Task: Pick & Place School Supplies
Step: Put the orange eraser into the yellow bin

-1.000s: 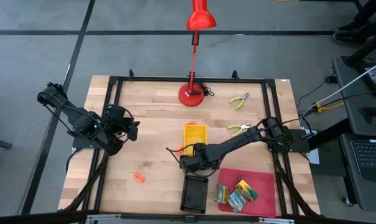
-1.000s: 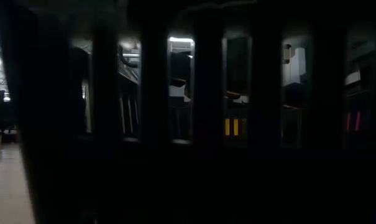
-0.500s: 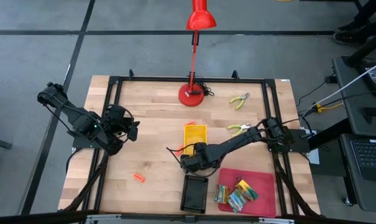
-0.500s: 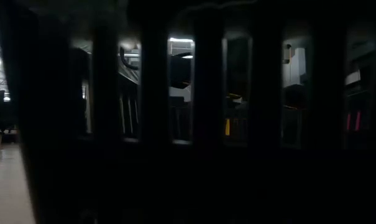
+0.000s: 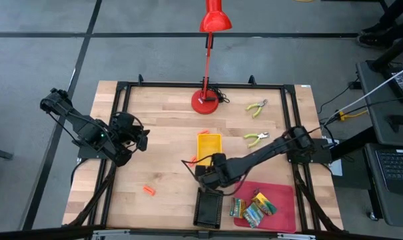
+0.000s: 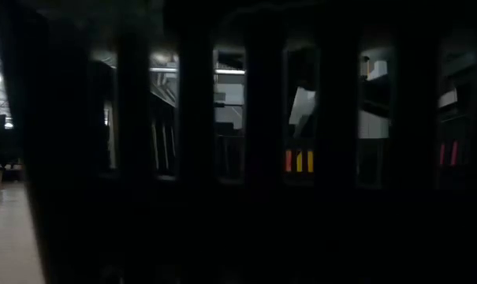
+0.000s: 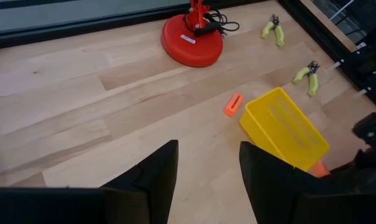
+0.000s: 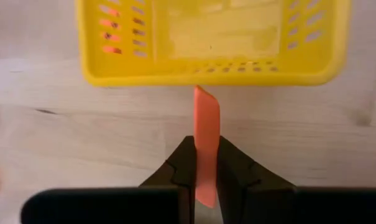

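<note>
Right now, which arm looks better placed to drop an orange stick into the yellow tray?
The right gripper: it is shut on an orange stick just short of the yellow tray. The left gripper is open, empty, farther off.

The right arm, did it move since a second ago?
Yes. The right gripper, shut on a short orange stick, rose slightly, staying between the yellow plastic tray and the black tray. The left gripper stayed open and parked; the pliers, boxes and other orange sticks did not move.
</note>
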Action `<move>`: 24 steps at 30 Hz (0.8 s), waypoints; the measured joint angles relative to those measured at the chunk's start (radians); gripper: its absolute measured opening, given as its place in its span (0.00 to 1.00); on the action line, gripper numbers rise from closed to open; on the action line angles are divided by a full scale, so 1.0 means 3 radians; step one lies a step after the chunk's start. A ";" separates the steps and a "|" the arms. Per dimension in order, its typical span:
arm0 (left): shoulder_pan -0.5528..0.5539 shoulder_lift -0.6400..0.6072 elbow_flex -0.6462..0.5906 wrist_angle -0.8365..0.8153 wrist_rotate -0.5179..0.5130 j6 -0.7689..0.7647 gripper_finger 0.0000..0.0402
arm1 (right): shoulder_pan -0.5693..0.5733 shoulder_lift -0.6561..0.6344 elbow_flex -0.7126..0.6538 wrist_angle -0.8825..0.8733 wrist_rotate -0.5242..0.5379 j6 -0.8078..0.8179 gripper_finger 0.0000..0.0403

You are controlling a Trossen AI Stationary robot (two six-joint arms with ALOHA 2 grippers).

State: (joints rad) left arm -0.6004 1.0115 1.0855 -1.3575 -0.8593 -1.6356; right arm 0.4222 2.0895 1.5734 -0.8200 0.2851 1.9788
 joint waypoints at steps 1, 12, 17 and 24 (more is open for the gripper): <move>0.0000 0.0000 0.0000 0.0000 -0.0009 0.0000 0.42 | 0.0012 -0.0026 0.0000 -0.0004 0.0019 0.0007 0.09; 0.0000 0.0000 0.0000 0.0000 -0.0048 0.0000 0.42 | -0.0024 -0.0141 0.0406 -0.0533 0.0424 -0.0223 0.09; 0.0000 0.0000 0.0000 0.0001 -0.0048 -0.0001 0.42 | -0.0209 -0.0141 0.0440 -0.0580 0.0415 -0.0481 0.09; 0.0000 -0.0001 0.0000 0.0024 -0.0048 -0.0003 0.42 | -0.0514 -0.0141 0.0440 -0.0901 0.0278 -0.0788 0.09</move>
State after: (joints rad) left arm -0.6004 1.0111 1.0855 -1.3502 -0.8738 -1.6363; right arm 0.2679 2.0472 1.7054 -1.0904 0.3686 1.7423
